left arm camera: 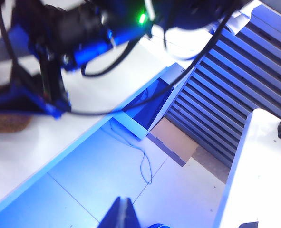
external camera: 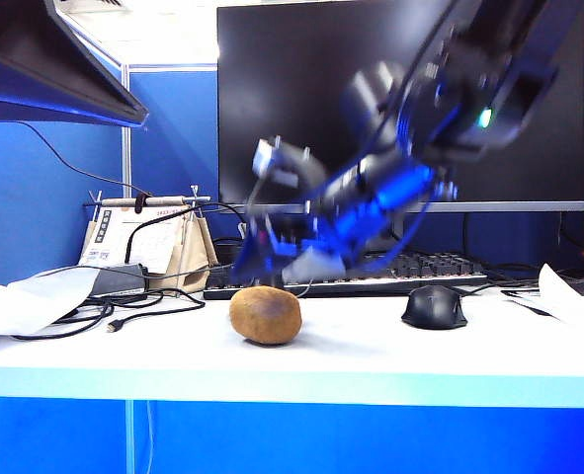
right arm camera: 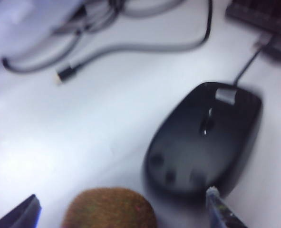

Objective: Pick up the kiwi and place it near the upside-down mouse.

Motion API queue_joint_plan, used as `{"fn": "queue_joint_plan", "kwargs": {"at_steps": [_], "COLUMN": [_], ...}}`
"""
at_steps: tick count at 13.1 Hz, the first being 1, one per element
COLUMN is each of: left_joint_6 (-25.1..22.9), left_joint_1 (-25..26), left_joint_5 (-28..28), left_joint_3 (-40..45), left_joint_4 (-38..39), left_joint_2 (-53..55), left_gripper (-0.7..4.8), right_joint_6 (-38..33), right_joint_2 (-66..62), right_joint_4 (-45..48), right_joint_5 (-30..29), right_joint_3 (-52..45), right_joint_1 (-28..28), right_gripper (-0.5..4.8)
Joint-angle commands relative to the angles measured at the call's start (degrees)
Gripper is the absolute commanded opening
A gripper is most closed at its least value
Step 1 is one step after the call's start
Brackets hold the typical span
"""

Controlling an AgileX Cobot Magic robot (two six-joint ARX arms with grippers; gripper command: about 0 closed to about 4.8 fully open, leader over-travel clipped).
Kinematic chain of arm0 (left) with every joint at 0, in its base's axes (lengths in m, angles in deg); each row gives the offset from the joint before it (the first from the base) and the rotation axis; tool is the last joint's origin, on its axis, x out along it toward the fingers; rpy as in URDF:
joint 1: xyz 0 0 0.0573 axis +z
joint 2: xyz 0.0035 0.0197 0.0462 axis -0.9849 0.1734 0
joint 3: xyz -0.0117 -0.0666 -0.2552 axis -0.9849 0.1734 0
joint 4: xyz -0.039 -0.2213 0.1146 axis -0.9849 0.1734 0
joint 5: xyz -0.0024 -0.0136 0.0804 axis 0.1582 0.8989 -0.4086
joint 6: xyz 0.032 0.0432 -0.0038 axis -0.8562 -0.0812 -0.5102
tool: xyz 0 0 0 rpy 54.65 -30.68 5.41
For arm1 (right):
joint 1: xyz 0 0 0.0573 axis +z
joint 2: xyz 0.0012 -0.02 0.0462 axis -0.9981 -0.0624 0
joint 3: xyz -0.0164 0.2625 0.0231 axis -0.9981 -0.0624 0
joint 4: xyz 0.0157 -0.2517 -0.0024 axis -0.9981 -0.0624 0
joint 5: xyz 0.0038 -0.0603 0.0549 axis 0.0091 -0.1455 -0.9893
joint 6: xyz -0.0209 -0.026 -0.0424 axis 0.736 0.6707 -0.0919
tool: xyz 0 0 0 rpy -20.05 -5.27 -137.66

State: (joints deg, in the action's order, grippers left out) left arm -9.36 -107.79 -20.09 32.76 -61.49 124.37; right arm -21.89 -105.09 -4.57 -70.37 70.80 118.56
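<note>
Kiwi [external camera: 265,315] rests near the surface's front edge, just beside the upside-down mouse [right arm camera: 203,137]; right gripper [right arm camera: 123,209], jaws spread, hangs above (lift straight, avoid nudging). Left gripper [left arm camera: 122,216] off-surface, jaws shut.

walls: blue partition [external camera: 35,197] | furniture: white table [external camera: 371,346] | floor: pale tiles [left arm camera: 107,175]

The kiwi [external camera: 265,315] sits on the table [external camera: 371,360], toward its front edge. The right gripper [external camera: 287,265] hangs just above and behind the kiwi, jaws spread. In the right wrist view the upside-down mouse [right arm camera: 204,137] lies just beside the kiwi [right arm camera: 109,208], apart from it. The mouse [external camera: 435,307] rests to the right, before the keyboard [external camera: 410,269]. Cables [external camera: 114,311] lie to the left. The left gripper [left arm camera: 121,216] hangs off the table's edge.
</note>
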Motion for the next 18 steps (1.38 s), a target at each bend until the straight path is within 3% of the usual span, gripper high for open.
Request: {"fn": "queue_joint_plan", "kwargs": {"at_steps": [1,2,3,4,6,8,9,11,13,16,17,18], "left_joint_6": [-0.7,-0.7,-1.9,-2.4,-4.4,-10.5,-11.3,-11.2,-11.1,-7.1,-4.2,-4.2], "left_joint_1": [0.0,0.0,0.0,0.0,0.0,0.0,0.0,0.1,0.1,0.1,1.0,1.9], "left_joint_5": [0.3,0.3,0.3,0.3,0.3,0.5,0.5,1.0,-0.3,-8.0,-8.4,-10.6], "left_joint_3": [-0.2,-0.2,-0.2,-0.2,-0.2,-0.2,-0.1,0.0,2.4,6.8,9.0,9.9], "left_joint_4": [-0.3,-0.3,-0.3,-0.3,-0.2,3.0,4.1,7.5,5.4,-1.5,-5.6,-6.8], "left_joint_2": [-0.2,-0.2,-0.2,-0.2,-0.2,-0.8,-0.9,-0.9,-1.2,-1.3,-2.4,-3.6], "left_gripper": [-0.01,-0.01,-0.01,-0.01,-0.01,-0.01,-0.01,-0.01,-0.01,-0.01,-0.01,-0.01], "right_joint_6": [-0.1,0.1,2.0,2.9,3.0,2.3,1.6,-3.3,-7.8,-8.2,-8.2,-8.1], "right_joint_2": [6.9,8.8,12.3,14.2,21.0,29.2,32.4,44.5,55.1,74.1,87.8,95.1], "right_joint_4": [-2.6,-3.5,-6.1,-7.3,-7.6,-7.1,-7.1,-4.0,-1.3,-1.2,-3.0,-5.5], "right_joint_5": [0.1,0.4,0.2,0.4,4.8,9.0,11.4,18.5,23.5,32.9,41.4,46.9], "right_joint_3": [0.1,0.1,0.1,0.0,-2.1,-7.9,-11.0,-24.5,-35.6,-48.9,-53.9,-55.8], "right_joint_1": [0.1,0.1,0.1,0.1,0.1,0.0,0.0,0.0,0.0,0.0,0.0,0.0], "right_gripper": [4.79,4.76,2.36,1.22,1.07,1.08,1.14,1.27,1.27,1.27,1.27,1.27]}}
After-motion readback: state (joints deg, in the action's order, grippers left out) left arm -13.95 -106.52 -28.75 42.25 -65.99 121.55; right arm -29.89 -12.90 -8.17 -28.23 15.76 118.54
